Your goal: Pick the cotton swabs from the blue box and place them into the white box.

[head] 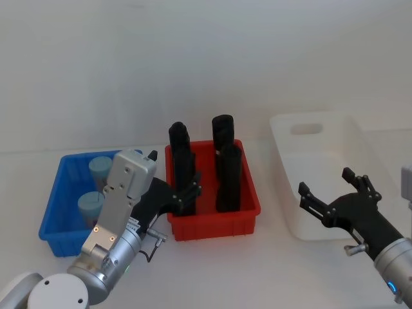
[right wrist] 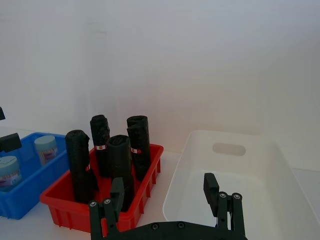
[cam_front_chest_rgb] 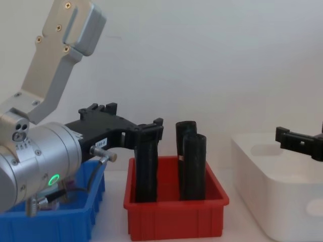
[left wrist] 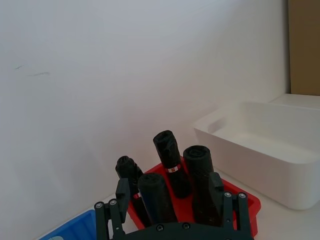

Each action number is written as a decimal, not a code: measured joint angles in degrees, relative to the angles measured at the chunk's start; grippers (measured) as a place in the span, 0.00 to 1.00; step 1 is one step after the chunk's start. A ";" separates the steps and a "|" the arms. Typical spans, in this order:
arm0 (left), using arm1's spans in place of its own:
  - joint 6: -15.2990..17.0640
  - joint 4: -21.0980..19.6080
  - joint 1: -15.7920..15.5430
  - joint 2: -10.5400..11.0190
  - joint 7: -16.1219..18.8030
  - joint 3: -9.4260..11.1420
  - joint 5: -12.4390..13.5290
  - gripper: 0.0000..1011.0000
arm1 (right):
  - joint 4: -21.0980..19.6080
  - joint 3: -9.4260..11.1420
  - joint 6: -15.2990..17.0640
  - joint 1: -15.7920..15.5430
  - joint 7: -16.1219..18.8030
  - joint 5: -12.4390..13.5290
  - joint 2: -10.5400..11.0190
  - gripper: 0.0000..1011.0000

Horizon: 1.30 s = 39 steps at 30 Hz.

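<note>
Jars of cotton swabs (head: 91,205) sit in the blue box (head: 51,222), just left of the red bin (head: 215,222). The left gripper (head: 175,181) hangs over the red bin's left edge, claw apart. It should slide left, away from the black tubes (head: 228,177), then drop straight over one lid. The right gripper (head: 325,182), claw apart too, hangs right of the red bin by the white box (head: 309,228).

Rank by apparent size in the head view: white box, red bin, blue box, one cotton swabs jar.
1. white box
2-3. red bin and blue box: alike; left arm hides part of the blue one.
4. cotton swabs jar
</note>
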 joint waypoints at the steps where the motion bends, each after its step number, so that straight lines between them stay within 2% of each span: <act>1: 0.00 0.00 0.00 0.00 0.00 0.00 0.00 0.99 | 0.00 0.00 0.00 0.00 0.00 0.00 0.00 0.99; 15: 0.00 0.01 -0.03 -0.01 -0.02 -0.01 0.00 0.99 | 0.00 0.00 0.00 0.00 0.00 0.00 0.00 0.99; 23: 0.53 0.97 -1.00 -0.16 -1.24 -0.66 -0.36 0.99 | 0.00 0.00 0.00 0.00 0.00 0.00 0.00 0.99; 31: 2.57 3.16 -2.96 -0.35 -3.54 -2.00 -1.47 0.99 | 0.00 0.00 0.00 0.00 0.00 0.00 0.00 0.99; 39: 5.93 6.27 -5.14 -0.33 -4.10 -3.85 -2.72 0.99 | 0.00 0.00 0.00 0.00 0.00 0.00 0.00 0.99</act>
